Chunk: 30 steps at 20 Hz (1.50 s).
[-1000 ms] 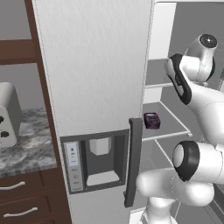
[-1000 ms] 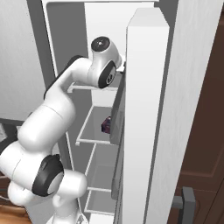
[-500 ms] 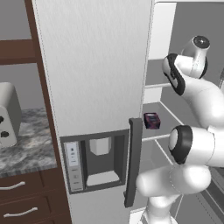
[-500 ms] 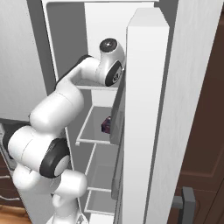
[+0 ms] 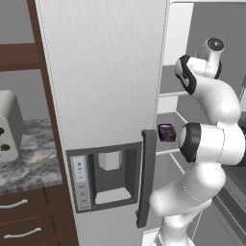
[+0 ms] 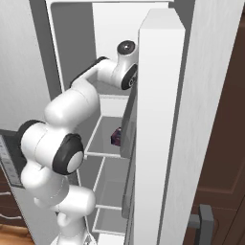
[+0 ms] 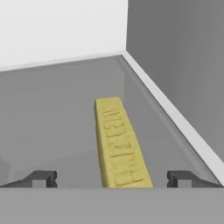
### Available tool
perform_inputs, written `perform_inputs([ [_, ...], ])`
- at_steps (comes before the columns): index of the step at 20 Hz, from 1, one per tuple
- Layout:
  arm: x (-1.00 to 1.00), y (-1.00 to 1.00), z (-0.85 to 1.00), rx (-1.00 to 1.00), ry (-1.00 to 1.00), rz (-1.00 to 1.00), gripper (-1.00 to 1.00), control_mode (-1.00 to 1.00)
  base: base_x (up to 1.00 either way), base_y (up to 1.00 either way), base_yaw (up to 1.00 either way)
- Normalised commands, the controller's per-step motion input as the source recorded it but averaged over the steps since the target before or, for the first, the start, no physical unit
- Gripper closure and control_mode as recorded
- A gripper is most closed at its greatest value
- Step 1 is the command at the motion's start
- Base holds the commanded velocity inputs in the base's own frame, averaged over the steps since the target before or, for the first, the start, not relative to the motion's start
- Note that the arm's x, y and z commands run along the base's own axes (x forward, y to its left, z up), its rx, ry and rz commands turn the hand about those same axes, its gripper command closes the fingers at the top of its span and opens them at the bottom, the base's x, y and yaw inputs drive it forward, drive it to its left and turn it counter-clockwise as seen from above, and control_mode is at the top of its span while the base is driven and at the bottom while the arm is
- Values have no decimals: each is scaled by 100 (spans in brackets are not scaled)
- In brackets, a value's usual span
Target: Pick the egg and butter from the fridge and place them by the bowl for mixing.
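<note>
The fridge (image 5: 105, 96) is filling the middle of the left base view, its closed grey door with the dark handle (image 5: 145, 178) and dispenser panel (image 5: 108, 180) facing the camera, while the open compartment is showing at the right of the frame. The white arm (image 5: 211, 139) is rising from the lower right there and bending into the upper shelf space; in the right base view it is climbing from the lower left and reaching behind the open door (image 6: 160, 119) in the centre of the frame. A small dark purple cube (image 5: 166, 132) is sitting on a middle shelf, right of the handle, well below where the hand is working. In the hand view the butter (image 7: 119, 142) is lying flat on a grey shelf (image 7: 52, 113), running from the middle of the frame down to the bottom edge, near the right-hand wall. The gripper (image 7: 111, 178) is standing fully open and holding nothing, its two dark tips sitting low in the frame, one on each side of the stick's near end. The step in hand appears to be the approach to the butter. The next move probably calls for easing forward until the tips are bracketing the stick, then closing across its narrow width.
</note>
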Motion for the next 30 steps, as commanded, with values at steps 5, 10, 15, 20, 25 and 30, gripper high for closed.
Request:
perform_inputs([
  [5, 32, -11, -8, 0, 1, 0, -100, -100, 0, 0, 0],
  [10, 30, -10, -15, 0, 1, 0, -100, -100, 0, 0, 0],
  [15, 10, -3, -23, 0, 4, 0, -100, -100, 0, 0, 0],
  [20, 9, 0, -28, 0, 4, 0, 100, -100, 0, 0, 0],
  [25, 1, -1, -34, 0, 2, 0, 100, -100, 0, 0, 0],
  [30, 0, 2, -25, 0, 0, 0, 100, -100, 0, 0, 0],
])
